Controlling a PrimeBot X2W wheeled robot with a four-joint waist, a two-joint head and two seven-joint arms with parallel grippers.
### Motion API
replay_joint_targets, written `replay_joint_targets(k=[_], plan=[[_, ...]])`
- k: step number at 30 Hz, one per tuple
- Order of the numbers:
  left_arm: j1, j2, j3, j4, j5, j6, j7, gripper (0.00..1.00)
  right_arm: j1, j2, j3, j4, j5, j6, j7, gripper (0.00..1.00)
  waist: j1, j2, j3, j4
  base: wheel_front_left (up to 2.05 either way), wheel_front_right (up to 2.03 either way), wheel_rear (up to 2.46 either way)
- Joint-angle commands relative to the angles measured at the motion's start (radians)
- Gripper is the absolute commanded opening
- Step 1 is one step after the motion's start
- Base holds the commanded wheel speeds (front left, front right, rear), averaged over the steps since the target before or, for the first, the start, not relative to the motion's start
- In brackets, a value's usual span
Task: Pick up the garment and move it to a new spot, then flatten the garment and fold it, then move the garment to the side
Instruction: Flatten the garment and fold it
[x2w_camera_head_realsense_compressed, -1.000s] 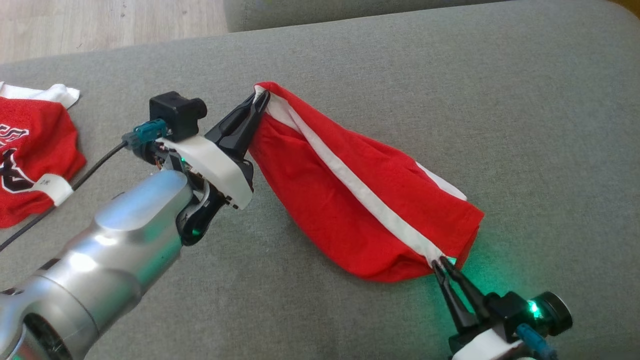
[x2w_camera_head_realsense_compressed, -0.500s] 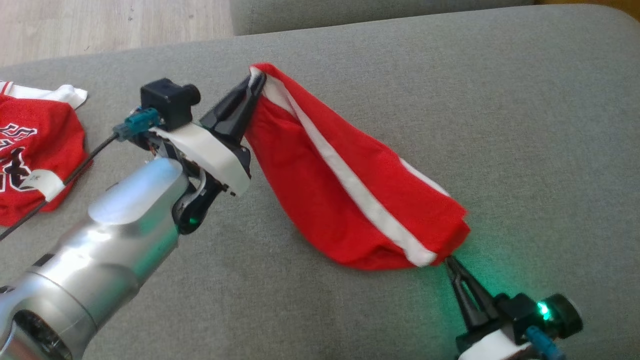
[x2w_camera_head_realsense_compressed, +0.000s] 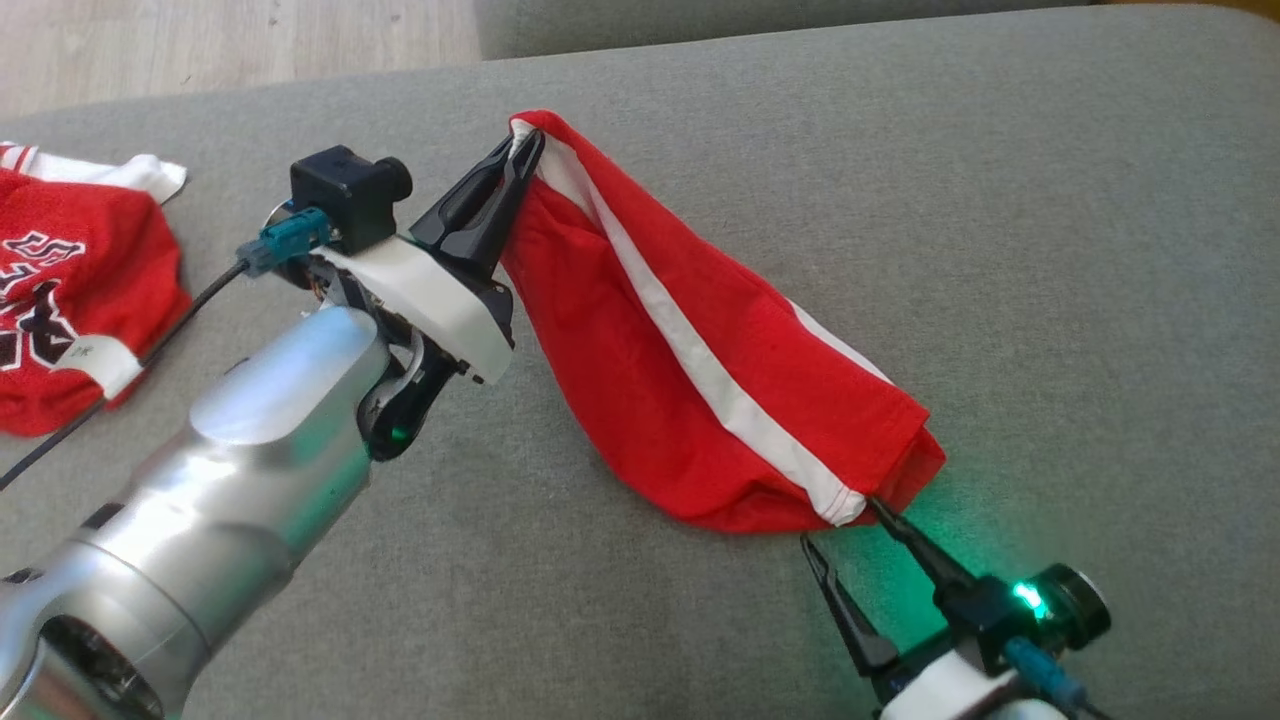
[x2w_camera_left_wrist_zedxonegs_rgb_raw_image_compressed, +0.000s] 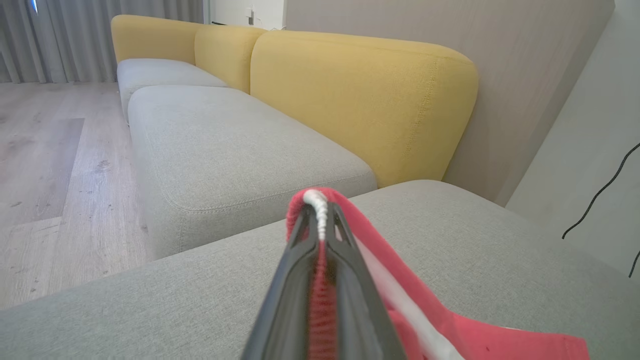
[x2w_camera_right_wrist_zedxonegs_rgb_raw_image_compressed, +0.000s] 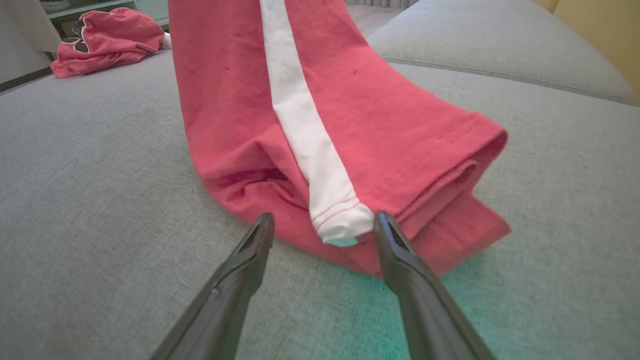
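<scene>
The grey fabric sofa cushion (x2w_camera_head_realsense_compressed: 1050, 250) offers open room along its right side and near edge. The red garment with a white stripe (x2w_camera_head_realsense_compressed: 640, 400) runs diagonally across the cushion's middle, its upper corner lifted toward the far edge and its hem resting on the fabric. A crumpled red printed jersey (x2w_camera_head_realsense_compressed: 90, 290) sits at the left edge, well apart. The left gripper (x2w_camera_head_realsense_compressed: 525, 145) pinches the raised corner. The right gripper (x2w_camera_head_realsense_compressed: 840, 525), clamped on the striped hem a second ago, now stands spread just beside it, holding nothing.

Even daylight — green glow (x2w_camera_head_realsense_compressed: 965, 515), foreground seemingly blurred.
</scene>
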Motion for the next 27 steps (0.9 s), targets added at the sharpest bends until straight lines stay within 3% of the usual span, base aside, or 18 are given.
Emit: replay_joint_targets(k=[1, 8, 14, 15, 18, 20, 22, 23, 27], plan=[[-0.054, 0.018, 0.035, -0.012, 0.01, 0.002, -0.012, 0.0, -0.036, -0.014, 0.028, -0.014, 0.014, 0.007, -0.011, 1.0, 0.0, 0.0, 0.004, 0.006, 0.0, 0.0, 0.0], [-0.066, 0.01, 0.024, -0.009, 0.01, 0.002, -0.012, 0.0, -0.066, -0.017, 0.048, 0.044, 0.044, 0.007, -0.011, 1.0, 0.0, 0.0, 0.005, 0.02, 0.0, 0.0, 0.0], [-0.079, 0.008, 0.016, -0.015, 0.005, 0.002, -0.012, 0.0, -0.089, -0.013, 0.033, 0.075, -0.005, 0.007, -0.011, 0.97, 0.0, 0.0, 0.015, 0.022, 0.0, 0.0, 0.0], [-0.08, 0.009, 0.014, -0.018, 0.004, 0.002, -0.012, 0.0, -0.092, -0.011, 0.029, 0.076, -0.012, 0.007, -0.011, 0.93, 0.0, 0.0, 0.017, 0.021, 0.0, 0.0, 0.0], [-0.086, 0.012, 0.008, -0.023, 0.002, 0.002, -0.012, 0.0, -0.103, -0.007, 0.025, 0.09, -0.039, 0.007, -0.011, 0.49, 0.0, 0.0, 0.026, 0.021, 0.0, 0.0, 0.0], [-0.089, 0.014, 0.005, -0.027, 0.0, 0.002, -0.012, 0.0, -0.111, -0.004, 0.013, 0.1, -0.058, 0.007, -0.011, 0.35, 0.0, 0.0, 0.031, 0.022, 0.0, 0.0, 0.0], [-0.093, 0.015, 0.003, -0.03, -0.002, 0.002, -0.012, 0.0, -0.117, 0.001, 0.001, 0.109, -0.075, 0.007, -0.011, 0.08, 0.0, 0.0, 0.037, 0.024, 0.0, 0.0, 0.0], [-0.095, 0.016, 0.001, -0.032, -0.003, 0.002, -0.012, 0.0, -0.12, 0.005, -0.005, 0.111, -0.082, 0.007, -0.011, 0.0, 0.0, 0.0, 0.038, 0.025, 0.0, 0.0, 0.0], [-0.1, 0.022, -0.002, -0.037, -0.007, 0.002, -0.012, 0.0, -0.125, 0.01, -0.023, 0.115, -0.107, 0.007, -0.011, 0.0, 0.0, 0.0, 0.041, 0.027, 0.0, 0.0, 0.0]])
